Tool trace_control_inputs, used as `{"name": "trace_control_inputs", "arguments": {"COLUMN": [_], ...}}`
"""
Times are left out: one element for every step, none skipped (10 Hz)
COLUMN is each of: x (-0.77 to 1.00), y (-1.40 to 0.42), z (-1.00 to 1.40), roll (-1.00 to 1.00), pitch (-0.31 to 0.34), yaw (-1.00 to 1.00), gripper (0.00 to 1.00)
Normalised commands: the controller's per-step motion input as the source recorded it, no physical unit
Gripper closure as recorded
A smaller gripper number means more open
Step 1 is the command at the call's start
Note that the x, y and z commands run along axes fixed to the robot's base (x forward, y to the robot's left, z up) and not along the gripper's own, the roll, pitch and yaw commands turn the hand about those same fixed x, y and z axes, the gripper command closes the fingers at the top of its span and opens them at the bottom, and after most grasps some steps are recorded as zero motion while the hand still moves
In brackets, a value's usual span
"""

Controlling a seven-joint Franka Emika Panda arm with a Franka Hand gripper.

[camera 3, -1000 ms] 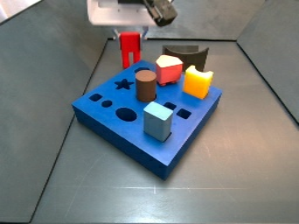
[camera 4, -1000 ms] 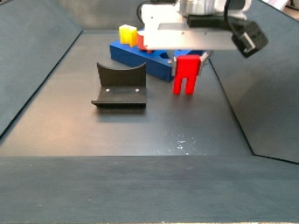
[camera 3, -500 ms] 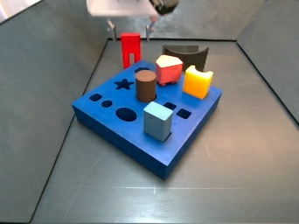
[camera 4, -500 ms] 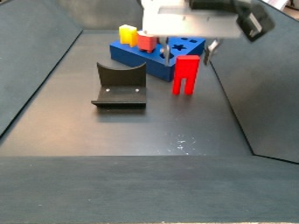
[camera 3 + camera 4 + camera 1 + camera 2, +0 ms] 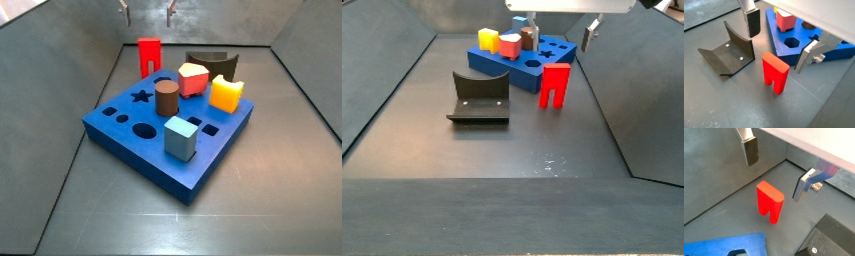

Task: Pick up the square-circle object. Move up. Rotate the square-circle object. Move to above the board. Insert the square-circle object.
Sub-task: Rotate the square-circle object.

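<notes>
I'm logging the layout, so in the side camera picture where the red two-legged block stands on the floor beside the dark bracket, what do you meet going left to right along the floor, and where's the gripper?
Fixture → red block. The blue board sits behind them, spanning both. The gripper hangs open above the red block, apart from it.

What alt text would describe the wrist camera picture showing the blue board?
A tall bright-red two-legged block stands on the grey floor, below the open gripper. Beside it are a dark L-shaped fixture and a thick blue board.

one square-circle object (image 5: 148, 55), one board (image 5: 140, 146), four other blocks, one fixture (image 5: 477, 98), one end effector (image 5: 779, 43)
</notes>
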Motion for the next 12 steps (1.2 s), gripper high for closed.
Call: {"name": "trace_control_inputs", "arguments": {"x": [0.01, 0.01, 0.01, 0.01, 0.01, 0.01, 0.01, 0.01, 0.01, 0.01, 0.01, 0.01], "y": [0.0, 0.0, 0.0, 0.0, 0.0, 0.0, 0.0, 0.0, 0.0, 0.0, 0.0, 0.0], "z": [-0.03, -0.01, -0.01, -0.01, -0.01, -0.01, -0.01, -0.01, -0.01, -0.01, -0.01, -0.01], "roll": [0.0, 0.0, 0.0, 0.0, 0.0, 0.0, 0.0, 0.0, 0.0, 0.0, 0.0, 0.0], "pitch": [0.004, 0.004, 0.004, 0.004, 0.004, 0.004, 0.005, 0.005, 0.005, 0.005, 0.005, 0.005], "yaw": [1.0, 1.0, 1.0, 1.0, 1.0, 1.0, 1.0, 1.0, 1.0, 1.0, 1.0, 1.0], "gripper": [0.0, 0.0, 0.0, 0.0, 0.0, 0.0, 0.0, 0.0, 0.0, 0.0, 0.0, 0.0]}}
